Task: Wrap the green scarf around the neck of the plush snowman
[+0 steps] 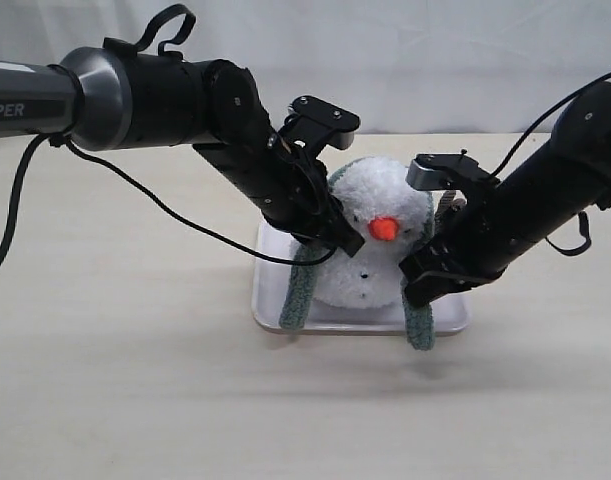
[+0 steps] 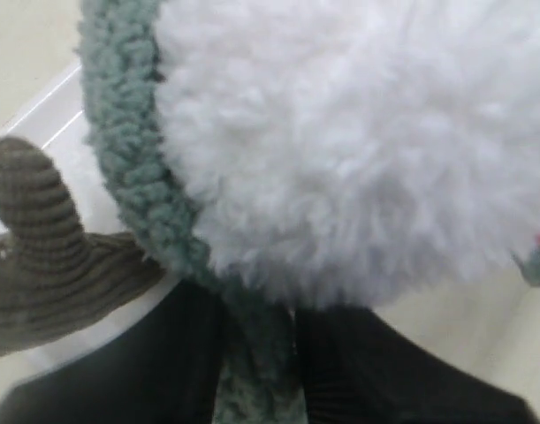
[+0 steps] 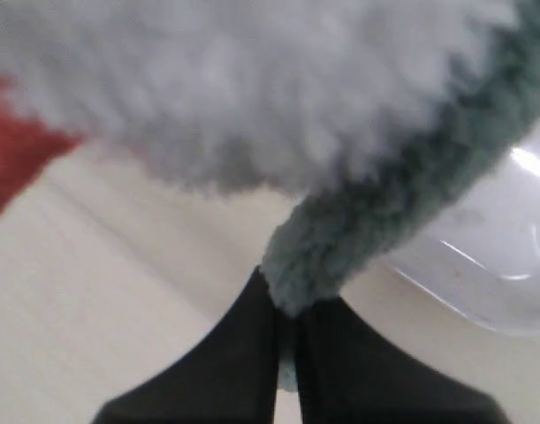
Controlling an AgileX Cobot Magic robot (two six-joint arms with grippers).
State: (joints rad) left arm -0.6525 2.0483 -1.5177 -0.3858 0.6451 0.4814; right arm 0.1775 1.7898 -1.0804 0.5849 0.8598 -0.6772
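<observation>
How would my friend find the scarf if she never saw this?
Look at the white tray in the middle of the table, where a fluffy white snowman sits. The scarf is the fuzzy green strip looped behind its head, the only green thing.

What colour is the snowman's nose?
Its nose is orange-red; the exterior view shows it best.

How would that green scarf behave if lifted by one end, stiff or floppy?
Probably floppy: the scarf curves round the snowman and its ends hang limp over the tray edge. Likely light, since it looks like thin fuzzy knit. The fuzz should resist slipping; in the right wrist view it bunches where the right gripper pinches it.
</observation>
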